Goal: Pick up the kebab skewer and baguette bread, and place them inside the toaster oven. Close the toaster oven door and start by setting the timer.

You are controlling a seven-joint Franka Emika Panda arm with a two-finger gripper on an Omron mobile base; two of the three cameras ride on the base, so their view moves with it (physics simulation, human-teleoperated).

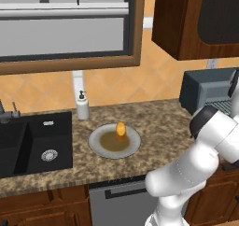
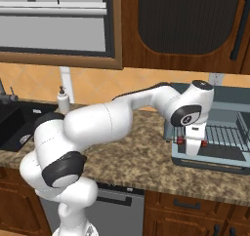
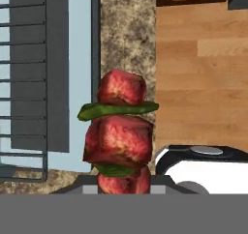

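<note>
The counter (image 1: 163, 127) is speckled, matt stone, and the cabinets (image 2: 195, 25) are dark polished wood. The toaster oven (image 2: 229, 132) holds a metal wire rack (image 2: 227, 135).

- The white arm (image 2: 97, 125) is raised from its base, bent at a dark elbow, and stretched out to the right.
- The wrist is turned downward, so the tool (image 2: 193, 143) is pointed at the surface below.
- The tool's jaws are closed on a kebab skewer (image 3: 121, 131), gripped near its middle.
</note>
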